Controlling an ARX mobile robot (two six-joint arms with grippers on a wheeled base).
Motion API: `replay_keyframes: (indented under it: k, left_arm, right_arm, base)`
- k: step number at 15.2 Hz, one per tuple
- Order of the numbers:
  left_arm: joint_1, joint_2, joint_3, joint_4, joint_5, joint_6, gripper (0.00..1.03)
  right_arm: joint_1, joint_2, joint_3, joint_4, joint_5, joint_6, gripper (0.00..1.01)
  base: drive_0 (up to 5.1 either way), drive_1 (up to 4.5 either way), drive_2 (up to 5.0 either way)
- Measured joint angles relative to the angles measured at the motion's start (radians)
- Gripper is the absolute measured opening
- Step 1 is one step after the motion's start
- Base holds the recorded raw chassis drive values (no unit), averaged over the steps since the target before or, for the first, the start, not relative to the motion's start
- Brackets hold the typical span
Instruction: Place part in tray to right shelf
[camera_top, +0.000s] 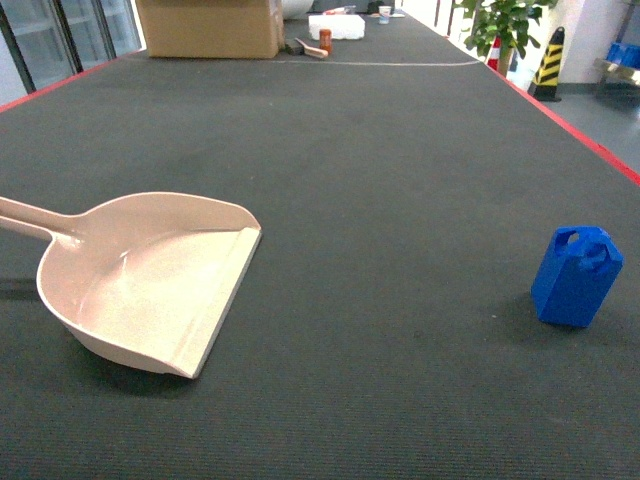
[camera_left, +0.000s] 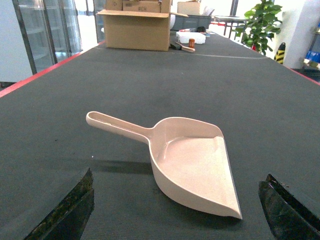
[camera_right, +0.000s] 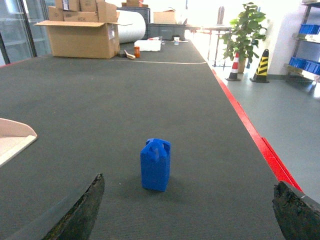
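The part (camera_top: 576, 276), a small bright blue block of smooth moulded plastic with a tapered, pierced top, stands upright on the desk (camera_top: 380, 180) at the right, well apart from the tray (camera_top: 150, 275) at the left. The tray is a pale pink dustpan-shaped scoop with raised curved sides, a flat front lip and a long straight handle; it lies flat and empty, lip turned toward the part and handle running off to the left, which judges well for sliding or dropping the block in from the right. The desk is covered in a dark, finely ribbed mat edged in red, a surface likely to grip both things and resist their sliding. The left end effector (camera_left: 175, 212) hangs high behind the tray with fingers (camera_left: 65, 212) spread wide, holding nothing; the right end effector (camera_right: 187, 212) likewise stands wide apart just short of the part, its dark worn fingers (camera_right: 77, 212) either side of it but not touching. That pairing suggests the right arm is to pick the part and the left to take the handle. A shelf with blue bins can be made out clearly at the far right. A cardboard box (camera_top: 208, 27) sits at the far end.
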Motion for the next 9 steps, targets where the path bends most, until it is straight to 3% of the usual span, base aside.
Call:
replay_keyframes:
  k: [9]
  left_arm:
    - [0.000,0.000,0.000,0.000,0.000,0.000,0.98]
  right_arm:
    - [0.000,0.000,0.000,0.000,0.000,0.000,0.98]
  base:
    - [0.0,0.00,0.0]
